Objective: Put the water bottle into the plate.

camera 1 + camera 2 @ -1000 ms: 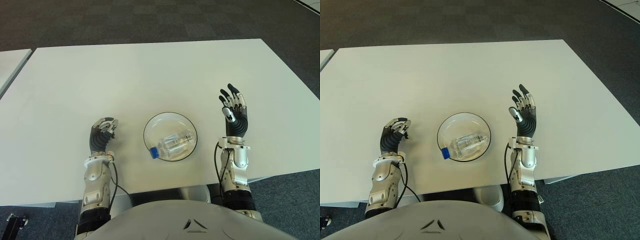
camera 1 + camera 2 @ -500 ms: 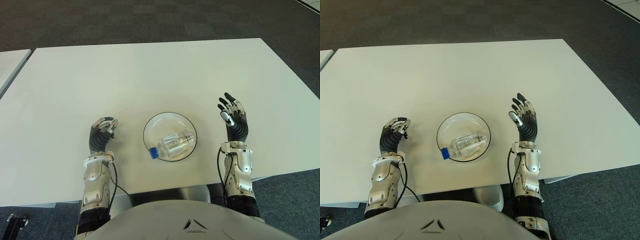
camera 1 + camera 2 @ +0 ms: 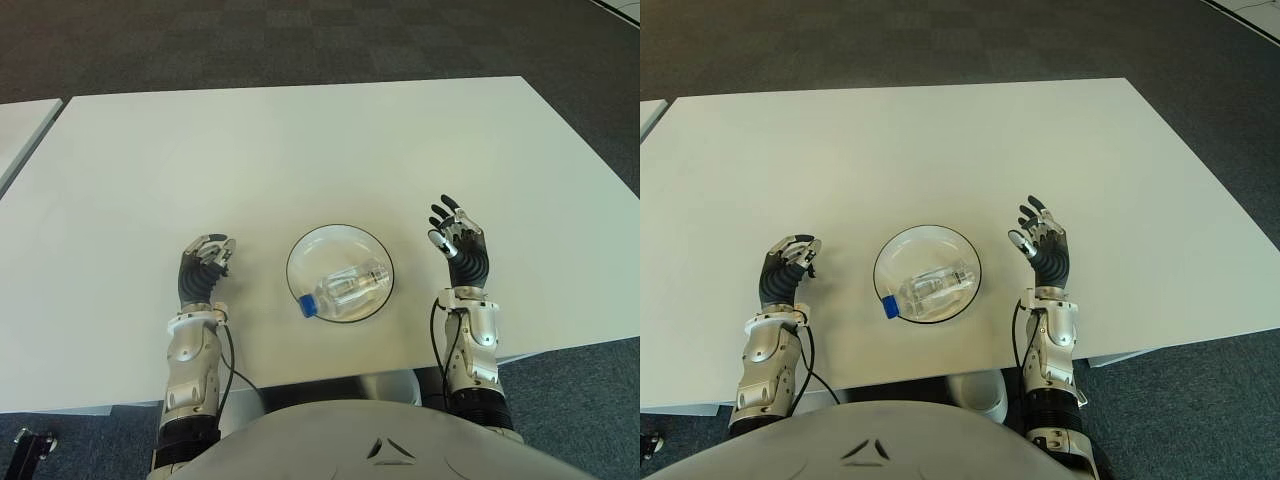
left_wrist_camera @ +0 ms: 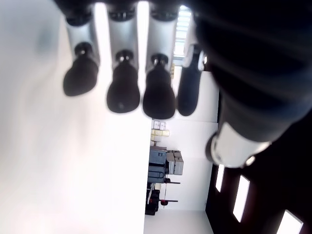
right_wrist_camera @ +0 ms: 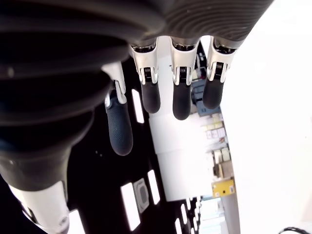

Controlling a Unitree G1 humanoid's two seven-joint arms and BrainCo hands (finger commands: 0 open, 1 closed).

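A clear water bottle point(image 3: 345, 289) with a blue cap lies on its side inside the white, dark-rimmed plate point(image 3: 312, 246) near the table's front edge. My right hand point(image 3: 455, 240) is to the right of the plate, apart from it, palm toward the plate, its fingers point(image 5: 181, 97) loosely extended and holding nothing. My left hand point(image 3: 205, 265) shows to the left of the plate with its fingers point(image 4: 124, 92) curled and nothing inside them.
The white table point(image 3: 300, 150) stretches far beyond the plate. A second white table's corner point(image 3: 20, 125) shows at the far left. Dark carpet point(image 3: 300, 40) lies beyond the far edge.
My right hand has lowered, its fingers relaxing a little. The bottle, plate and left hand have stayed put.
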